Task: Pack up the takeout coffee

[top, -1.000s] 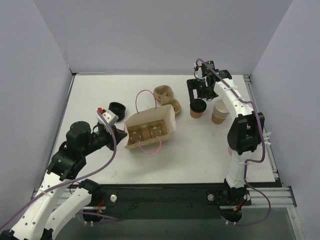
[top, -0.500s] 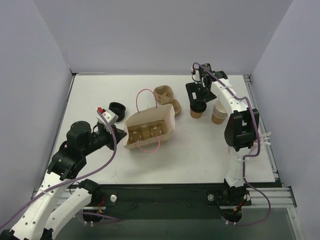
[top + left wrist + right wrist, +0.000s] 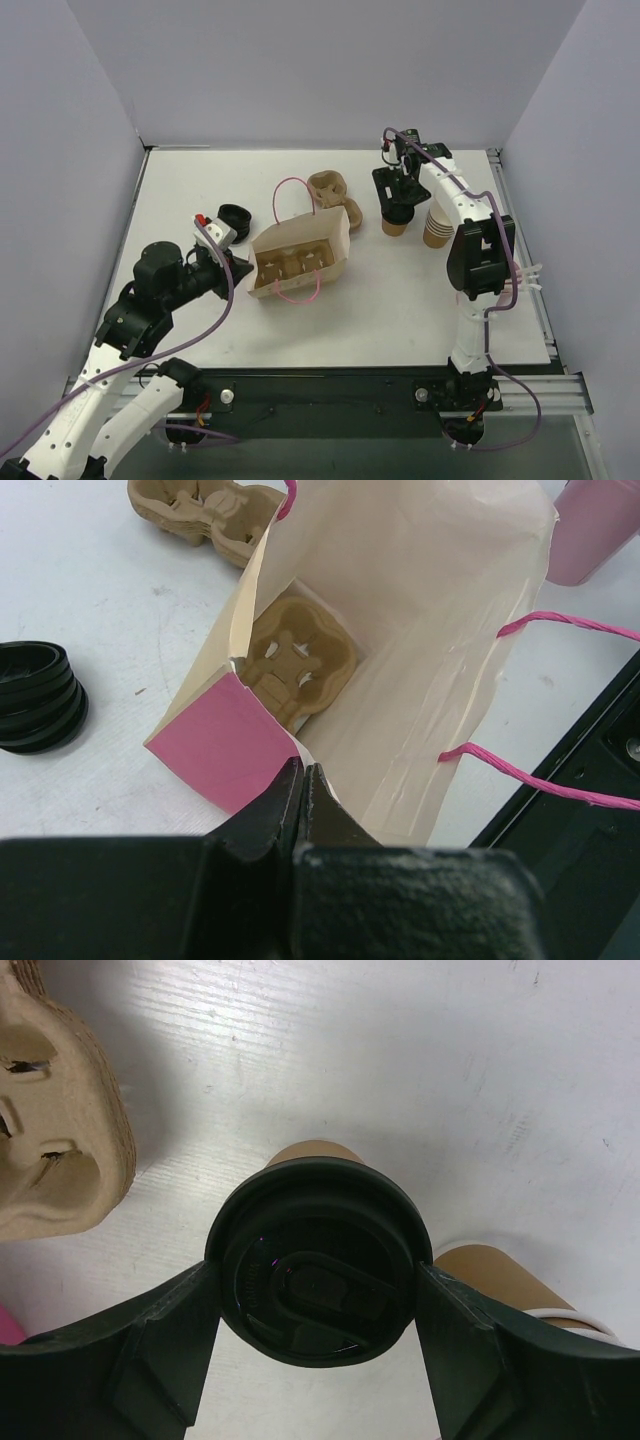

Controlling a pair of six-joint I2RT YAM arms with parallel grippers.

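The takeout coffee (image 3: 396, 216), a brown paper cup with a black lid (image 3: 318, 1260), stands upright on the white table at the back right. My right gripper (image 3: 397, 203) is down over it, and its fingers (image 3: 165, 1330) press against both sides of the lid. At the left, my left gripper (image 3: 302, 770) is shut on the rim of a paper bag (image 3: 300, 250) that stands upright with its mouth open. A moulded cup holder (image 3: 295, 660) sits deep inside the bag.
A second pulp cup holder (image 3: 335, 195) lies just behind the bag, close to the coffee's left. A stack of lidless cups (image 3: 440, 225) stands right of the coffee. Loose black lids (image 3: 234, 215) are stacked left of the bag. Pink handles loop out from the bag.
My right gripper has come down over the coffee and its fingers have drawn in against the lid. The left arm and the bag have stayed put.
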